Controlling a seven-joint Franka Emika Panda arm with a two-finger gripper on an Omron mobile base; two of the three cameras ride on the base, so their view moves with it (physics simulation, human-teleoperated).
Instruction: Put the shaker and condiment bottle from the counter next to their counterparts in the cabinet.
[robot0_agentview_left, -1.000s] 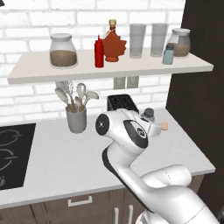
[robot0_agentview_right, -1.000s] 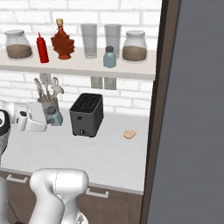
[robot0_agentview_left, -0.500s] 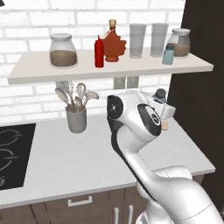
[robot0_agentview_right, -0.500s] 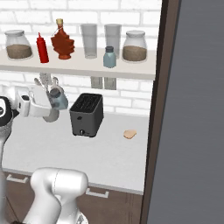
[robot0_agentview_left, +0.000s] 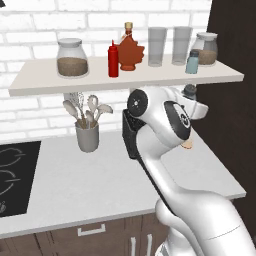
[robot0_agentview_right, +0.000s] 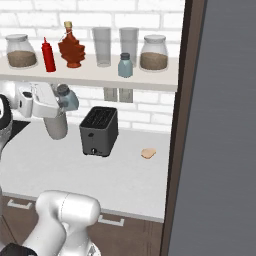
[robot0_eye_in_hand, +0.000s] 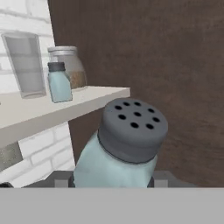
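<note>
The shaker (robot0_eye_in_hand: 124, 144) is held between the jaws of the gripper (robot0_agentview_right: 64, 98), which pinch its pale blue body. It is lifted off the surface (robot0_agentview_left: 100, 180) and hangs just under the front edge of the shelf (robot0_agentview_right: 90, 80), tilted, with its grey cap with holes pointing up toward the dark wall panel (robot0_eye_in_hand: 166, 65).

On the shelf its twin shaker (robot0_agentview_right: 125, 65) stands upright near the right end, between two clear glasses (robot0_agentview_right: 102, 46) and a jar with brown filling (robot0_agentview_right: 154, 53). Further left on the shelf the red bottle (robot0_agentview_right: 48, 55) stands just beside the leaf-shaped syrup bottle (robot0_agentview_right: 71, 46). At the left end is a second jar (robot0_agentview_left: 72, 58).

Below, on the surface, a black toaster (robot0_agentview_right: 99, 131) stands against the brick wall, and a grey holder with utensils (robot0_agentview_left: 87, 131) is to its left. A small tan piece (robot0_agentview_right: 148, 153) lies to the right of the toaster. A cooktop (robot0_agentview_left: 12, 175) is at the far left.
</note>
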